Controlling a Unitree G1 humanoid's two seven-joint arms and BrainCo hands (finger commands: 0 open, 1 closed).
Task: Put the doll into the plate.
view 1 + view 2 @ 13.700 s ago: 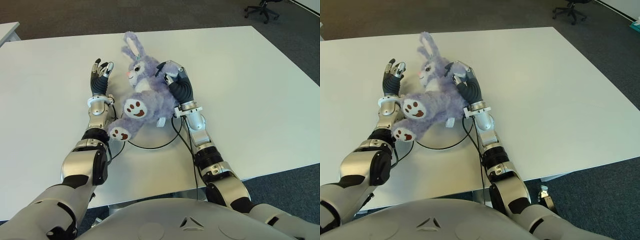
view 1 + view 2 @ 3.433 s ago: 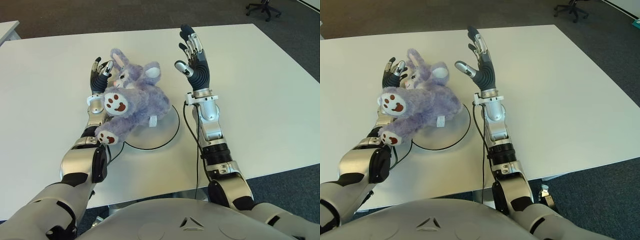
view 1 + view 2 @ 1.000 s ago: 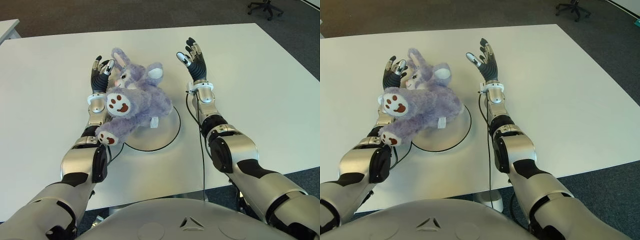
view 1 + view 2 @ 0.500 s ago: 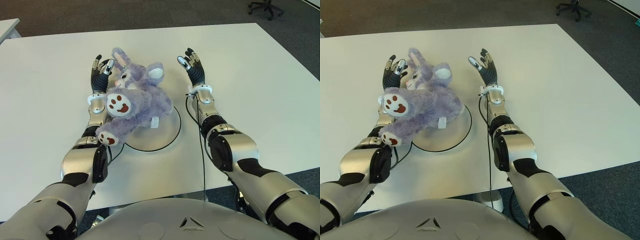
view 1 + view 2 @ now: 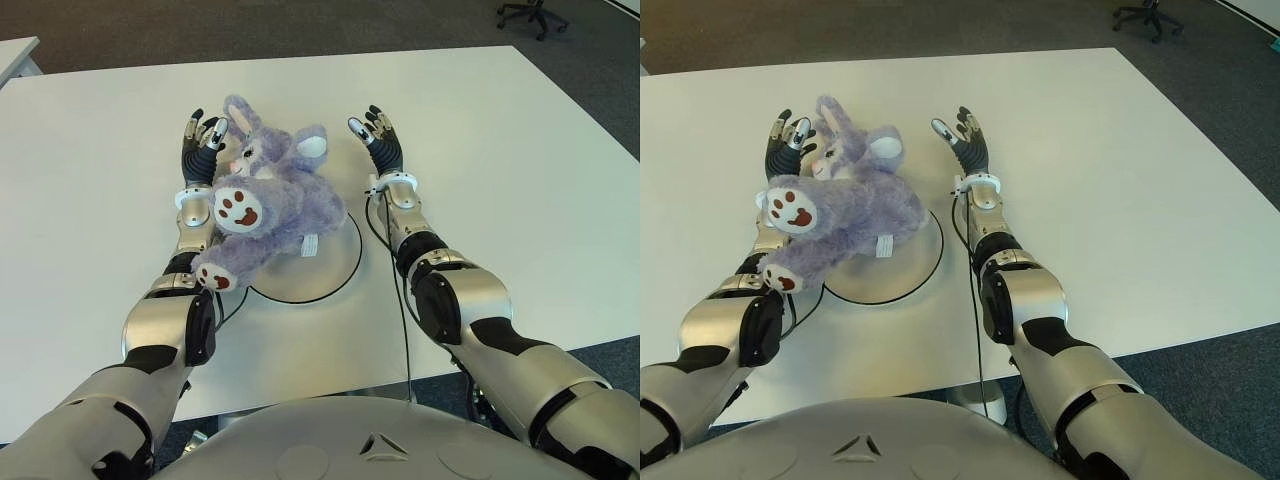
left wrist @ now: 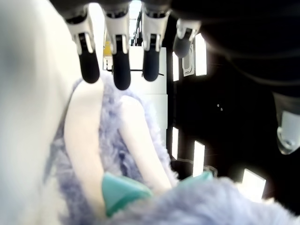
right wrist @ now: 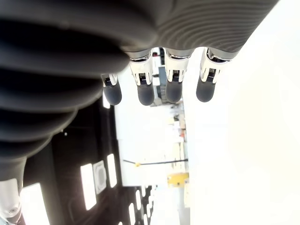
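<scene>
A purple plush rabbit doll (image 5: 272,205) lies on its side across the left part of the white round plate (image 5: 335,262), its head and ears pointing away from me and one foot hanging over the plate's near-left rim. My left hand (image 5: 201,148) is turned palm inward at the doll's left side, fingers spread; the doll's ear (image 6: 89,136) fills its wrist view below the fingertips (image 6: 121,65). To the right of the doll my right hand (image 5: 380,140) is low over the table, open and holding nothing, its fingers (image 7: 173,84) straight in its wrist view.
The white table (image 5: 500,160) stretches wide to the right and far side. A black cable (image 5: 403,300) runs along my right forearm. An office chair (image 5: 525,12) stands on the dark floor beyond the far right corner. Another table's corner (image 5: 15,60) shows at far left.
My right hand has come down slightly and shifted a little left toward the doll over the last second. The doll and my left hand have stayed in place.
</scene>
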